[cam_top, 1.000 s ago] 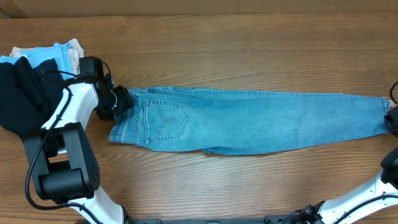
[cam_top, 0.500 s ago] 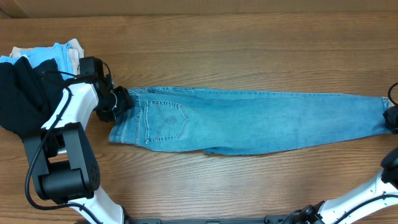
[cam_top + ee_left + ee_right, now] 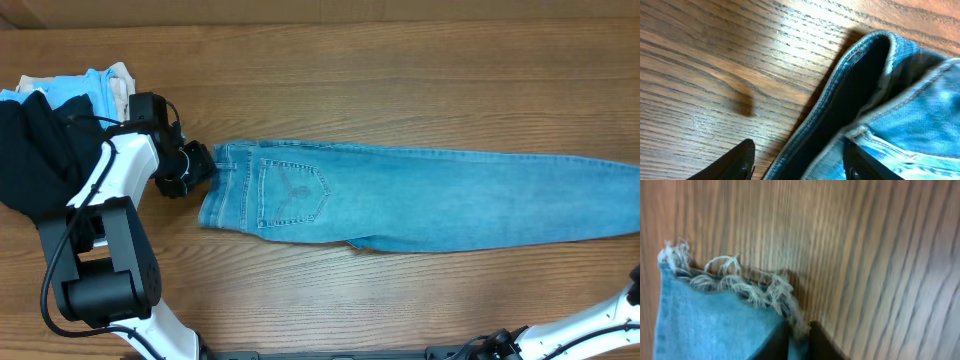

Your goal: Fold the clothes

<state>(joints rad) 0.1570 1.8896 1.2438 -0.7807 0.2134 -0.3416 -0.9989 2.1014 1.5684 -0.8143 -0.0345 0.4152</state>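
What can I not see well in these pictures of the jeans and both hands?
- Overhead: the right edge cuts off the jeans hem; the right hand lies beyond it.
- Right wrist: blurred; the bottom edge hides all but the fingertips.
- Left wrist: the bottom edge cuts off the left hand; the waistband inside is dark.
- Overhead: the black garment covers part of the pile.

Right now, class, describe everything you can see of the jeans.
The jeans are light blue denim, folded lengthwise and laid flat across the wooden table, waist left, legs right. A stitched back pocket faces up. The frayed hem is pinched by the right tool; the open left tool straddles the waistband.
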